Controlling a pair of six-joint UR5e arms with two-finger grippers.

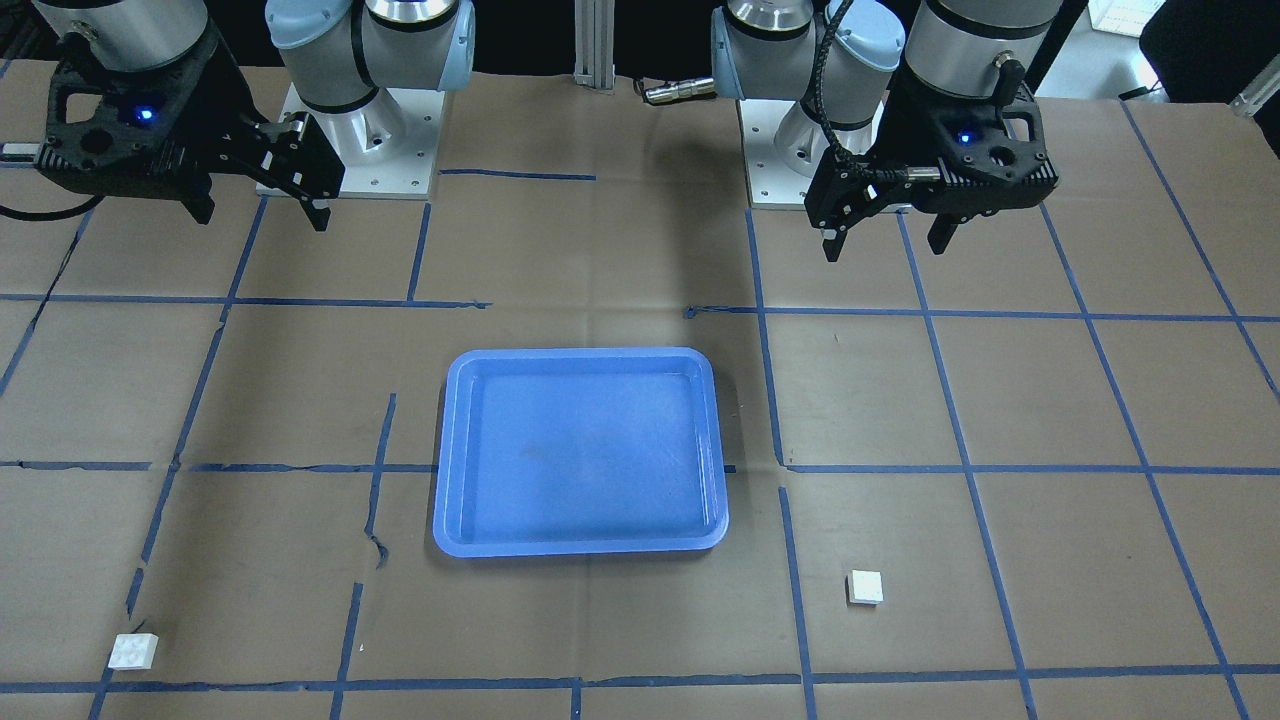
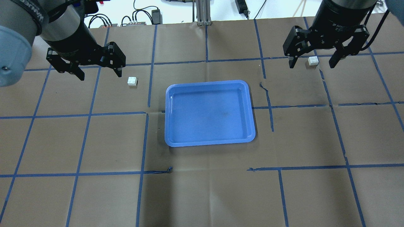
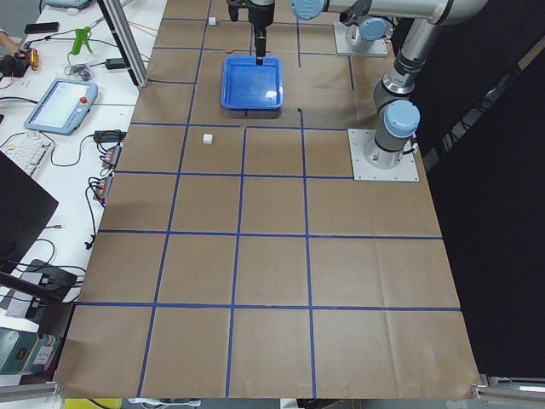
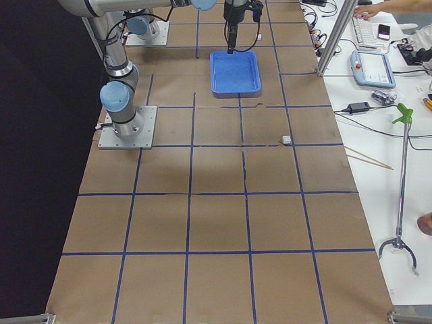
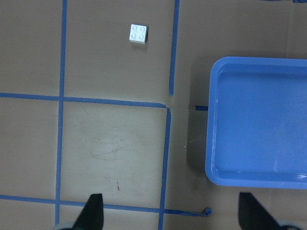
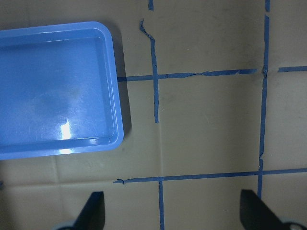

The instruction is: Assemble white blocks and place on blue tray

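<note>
Both arms hang high over the near edge of the table in what looks like a ready pose, and no step of the task has begun. The left gripper (image 1: 885, 250) has its fingers spread wide with nothing between them, and the right gripper (image 1: 263, 218) is spread and empty too. The height probably serves the wrist cameras, giving each a broad look down before a reach. The blue tray (image 2: 208, 143) lies flat and bare between the two grippers, inboard of each and a little forward, so either arm can get to it. The left-hand white block (image 5: 138, 34) sits on the brown paper (image 2: 202, 195) ahead of the left gripper, slightly outboard of its centre line, studs up and apart from the tray. The right-hand white block (image 1: 133, 651) lies well ahead of the right gripper, far out toward the operators' edge. The right wrist view does not reach it. In the overhead view it seems to sit between that gripper's fingers, but that is only line of sight. Having one block on each side suits a pick by each arm, with the two then joined over the tray. The blue tape lines (image 2: 79, 173) and a tear in the paper (image 2: 264, 88) lie flat and block nothing. A teach pendant (image 3: 60, 102) rests on the bench beyond the table, outside either gripper's path.
</note>
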